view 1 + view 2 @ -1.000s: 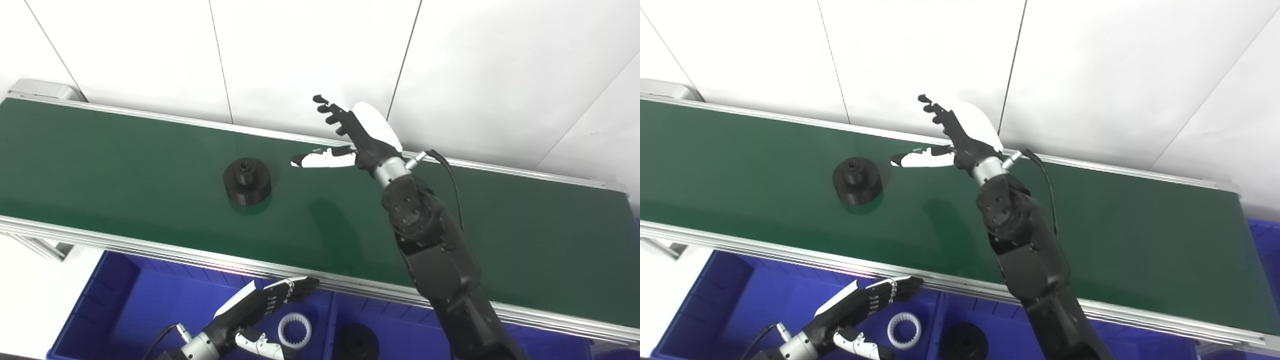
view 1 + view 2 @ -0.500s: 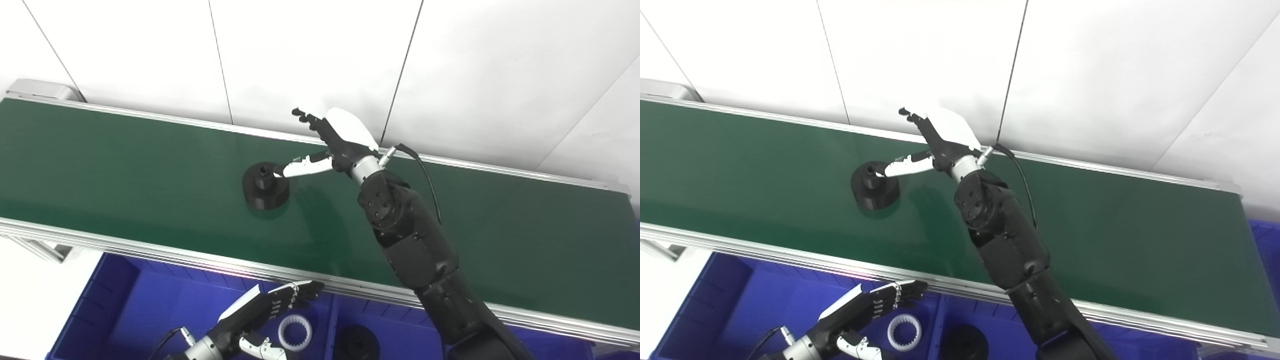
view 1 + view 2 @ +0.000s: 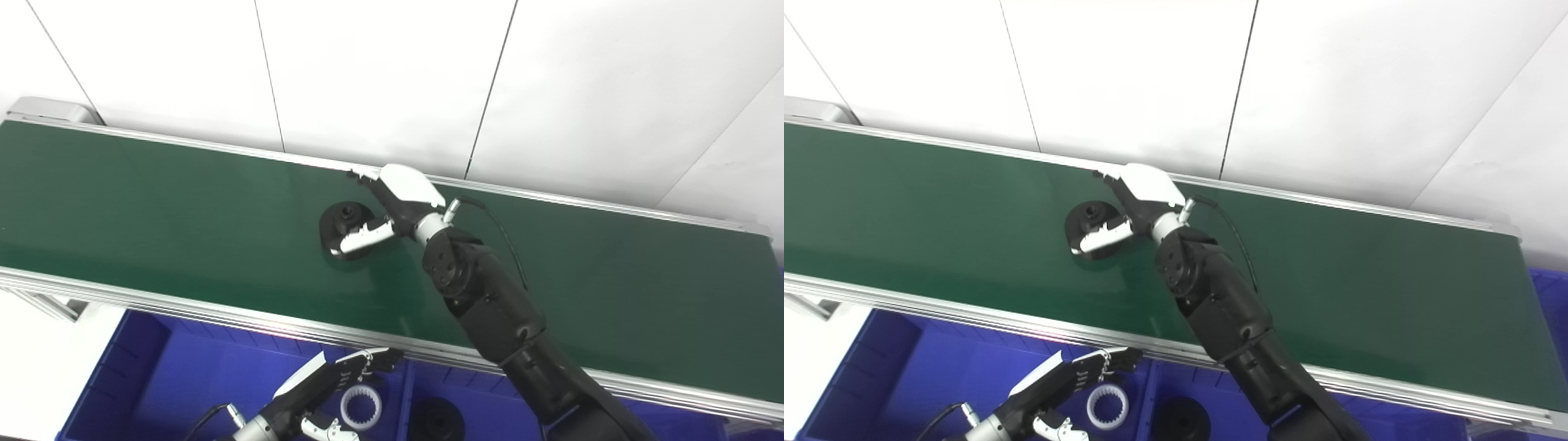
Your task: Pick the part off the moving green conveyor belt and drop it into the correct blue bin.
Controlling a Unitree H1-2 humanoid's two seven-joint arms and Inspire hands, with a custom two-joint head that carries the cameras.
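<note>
A black round part [image 3: 342, 219] with a raised hub sits on the green conveyor belt [image 3: 153, 202]. My right hand [image 3: 392, 202] reaches across the belt and straddles the part. Its white thumb lies against the part's near side and its fingers [image 3: 362, 177] stretch past the far side. The hand is still spread and the part rests on the belt. My left hand [image 3: 331, 383] hangs open and empty below the belt's near rail, over the left blue bin [image 3: 147, 343]. The scene also shows in the right eye view, with the part [image 3: 1087, 215] beside the hand.
The left blue bin holds a white ring gear [image 3: 361, 404]. A second blue bin to its right holds a black round part [image 3: 436, 419]. An aluminium rail [image 3: 184, 306] edges the belt's near side. A white panel wall stands behind the belt.
The part has ridden the belt to the right. My right hand has swung left and down from above the belt to straddle the part, thumb dropping to its near side. The left hand barely moved.
</note>
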